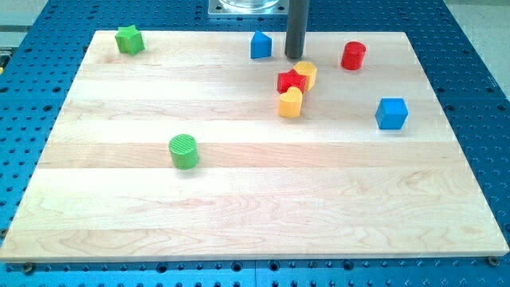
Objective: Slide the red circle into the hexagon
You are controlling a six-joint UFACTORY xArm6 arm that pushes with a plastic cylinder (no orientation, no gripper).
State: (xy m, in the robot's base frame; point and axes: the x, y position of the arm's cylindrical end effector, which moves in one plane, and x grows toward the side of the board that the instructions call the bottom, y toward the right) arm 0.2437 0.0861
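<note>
The red circle (353, 56), a short cylinder, stands near the view's top right of the wooden board (239, 199). The yellow hexagon (307, 73) lies left of it, touching a red star-shaped block (291, 81). A second yellow block (291, 102) sits just below the red star. My tip (296, 57) is at the end of the dark rod, just above the yellow hexagon and left of the red circle, touching neither that I can tell.
A blue house-shaped block (260, 45) stands left of the rod. A blue cube (391, 113) is at the right. A green star (129, 39) is at the top left and a green cylinder (184, 151) at the left middle.
</note>
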